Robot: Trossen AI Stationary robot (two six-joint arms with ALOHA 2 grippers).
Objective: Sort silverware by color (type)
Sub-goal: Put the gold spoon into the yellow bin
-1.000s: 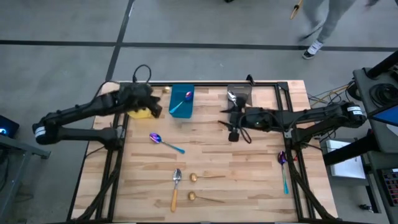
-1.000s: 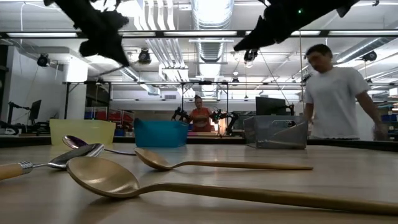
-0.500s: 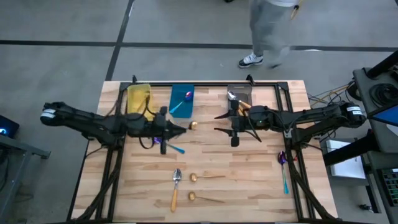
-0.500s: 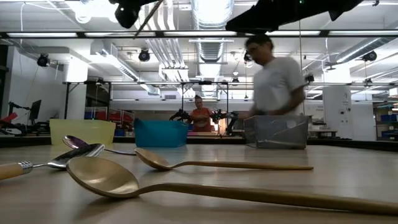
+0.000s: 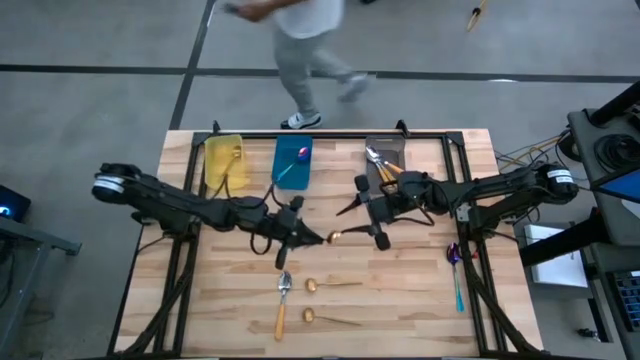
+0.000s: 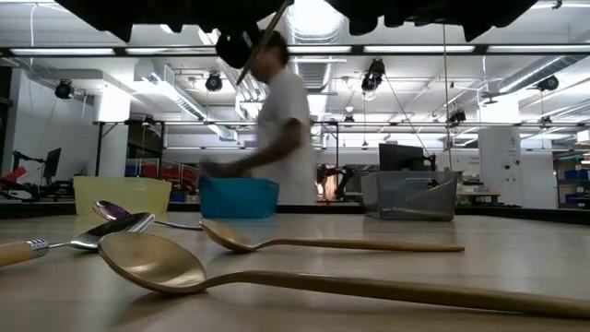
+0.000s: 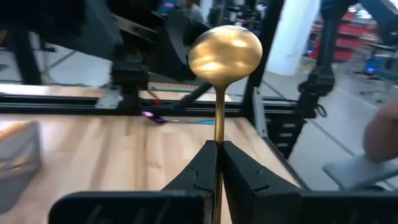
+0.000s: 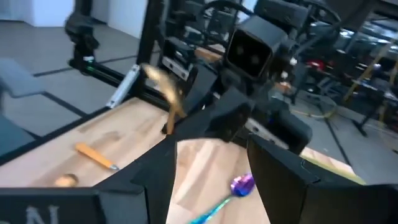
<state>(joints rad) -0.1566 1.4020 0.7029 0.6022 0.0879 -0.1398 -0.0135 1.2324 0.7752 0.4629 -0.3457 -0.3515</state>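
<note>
Change: since the earlier frames we saw the left arm swing from the yellow bin toward the table's middle with a gold spoon, the right arm edge toward it, and a person walk across behind the table.
Left gripper (image 5: 300, 236): we found it over the middle of the table, fingers (image 7: 205, 163) clenched on the thin handle of the held gold spoon (image 7: 224, 51), whose bowl stuck out beyond the tips toward the right arm.
Right gripper (image 5: 372, 210): it hung in front of the grey bin, facing the left one, jaws part open and holding nothing; its fingers (image 8: 283, 168) framed the left gripper in its wrist view.
Gold spoons on table: we counted two, one (image 5: 330, 285) beside the orange spoon's bowl, another (image 5: 328, 318) nearer the front edge; in the low view they lay closest to the camera.
Orange spoon (image 5: 283, 302): it lay at front centre, silver bowl pointing away from the front edge.
Purple spoons: one (image 5: 455, 270) lay by the right frame rail; another (image 5: 293, 165) sat in the blue bin.
Bins: the yellow bin (image 5: 223, 163), blue bin (image 5: 291, 182) and grey bin (image 5: 384, 150) stood in a row along the far edge; the grey one held orange-handled pieces.
Person (image 5: 300, 50): they were passing behind the far edge, blurred.
</note>
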